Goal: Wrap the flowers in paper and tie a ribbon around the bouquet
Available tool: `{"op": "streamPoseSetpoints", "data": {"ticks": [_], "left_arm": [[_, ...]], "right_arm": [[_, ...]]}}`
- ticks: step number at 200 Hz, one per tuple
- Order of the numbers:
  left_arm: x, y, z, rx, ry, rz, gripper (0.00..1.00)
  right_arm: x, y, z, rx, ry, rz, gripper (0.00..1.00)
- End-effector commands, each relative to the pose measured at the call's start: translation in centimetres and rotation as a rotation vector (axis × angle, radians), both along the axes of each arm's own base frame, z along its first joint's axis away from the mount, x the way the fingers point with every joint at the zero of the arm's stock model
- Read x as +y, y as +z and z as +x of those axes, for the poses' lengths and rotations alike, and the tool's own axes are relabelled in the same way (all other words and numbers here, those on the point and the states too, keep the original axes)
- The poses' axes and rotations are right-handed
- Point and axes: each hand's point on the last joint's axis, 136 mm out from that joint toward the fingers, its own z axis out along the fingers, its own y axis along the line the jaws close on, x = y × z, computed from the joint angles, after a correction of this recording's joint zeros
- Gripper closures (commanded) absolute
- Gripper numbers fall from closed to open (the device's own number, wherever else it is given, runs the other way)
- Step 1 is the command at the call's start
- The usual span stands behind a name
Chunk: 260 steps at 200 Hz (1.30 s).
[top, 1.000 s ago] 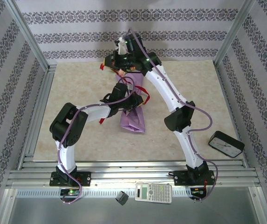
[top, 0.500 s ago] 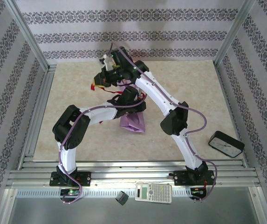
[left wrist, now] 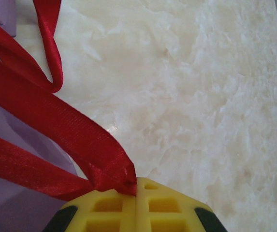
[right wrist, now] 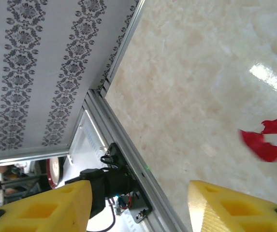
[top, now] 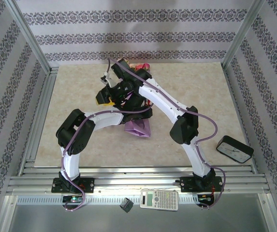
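Observation:
The bouquet lies mid-table in a purple paper (top: 138, 127) cone, with the flowers (top: 140, 67) poking out at the far end behind the arms. Both arms cross above it. My left gripper (left wrist: 137, 186) is shut, its yellow fingers pinching the red ribbon (left wrist: 80, 135), which runs up and left over the paper (left wrist: 7, 203). My right gripper (top: 103, 98) hangs left of the bouquet. In the right wrist view the right gripper (right wrist: 138, 208) is open with nothing between its fingers, and a loose red ribbon end (right wrist: 266, 142) is falling beyond it.
A black clock (top: 234, 149) lies at the table's right front. A calculator (top: 159, 199) and a small black object (top: 126, 204) sit on the front ledge. An aluminium frame rail (top: 40, 111) borders the left side, well away from my right gripper.
My right gripper swung from above the blooms down to the left of the bouquet and opened, letting go of the ribbon. My left gripper stays shut on the ribbon.

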Motion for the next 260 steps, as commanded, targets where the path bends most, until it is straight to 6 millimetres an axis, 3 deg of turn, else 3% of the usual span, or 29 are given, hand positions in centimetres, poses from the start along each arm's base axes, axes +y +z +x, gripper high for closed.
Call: {"op": "streamPoseSetpoints", "data": {"ticks": [1,33,47,74,89,103,127,150,173,217,260], "left_arm": [[0.2,0.5,0.7,0.001,0.009,-0.013,1.00],[0.3,1.1,1.1,0.029,0.029,-0.060,1.00],[0.9,1.5,1.4,0.055,0.062,-0.117,1.00],[2.5,3.5,2.2,0.108,0.130,-0.260,1.00],[3.4,4.7,2.5,0.133,0.158,-0.333,1.00],[4.1,5.6,2.8,0.170,0.184,-0.400,1.00],[5.7,6.6,3.6,0.222,0.241,-0.502,1.00],[7.1,7.5,4.8,0.259,0.293,-0.585,1.00],[8.3,8.0,5.9,0.297,0.317,-0.619,1.00],[10.6,6.7,8.1,0.441,0.356,-0.711,1.00],[13.2,5.9,10.1,0.500,0.348,-0.732,1.00]], "right_arm": [[-2.4,5.0,0.1,-0.069,-0.046,0.018,0.43],[-5.4,8.0,4.1,-0.170,-0.239,0.003,0.44],[-7.8,9.2,6.1,-0.205,-0.372,-0.015,0.46],[-14.8,10.8,9.2,-0.258,-0.676,-0.048,0.49],[-18.7,10.1,10.0,-0.226,-0.829,-0.061,0.51],[-22.6,7.7,10.1,-0.165,-0.961,-0.116,0.56],[-25.5,3.4,9.1,-0.053,-1.056,-0.178,0.67],[-25.4,-0.5,7.8,0.017,-1.057,-0.207,0.74],[-23.8,-3.8,6.3,0.051,-1.017,-0.269,0.82],[-17.2,-7.6,4.2,0.042,-0.912,-0.347,0.88],[-11.4,-9.2,2.9,0.034,-0.855,-0.390,0.90]]}}
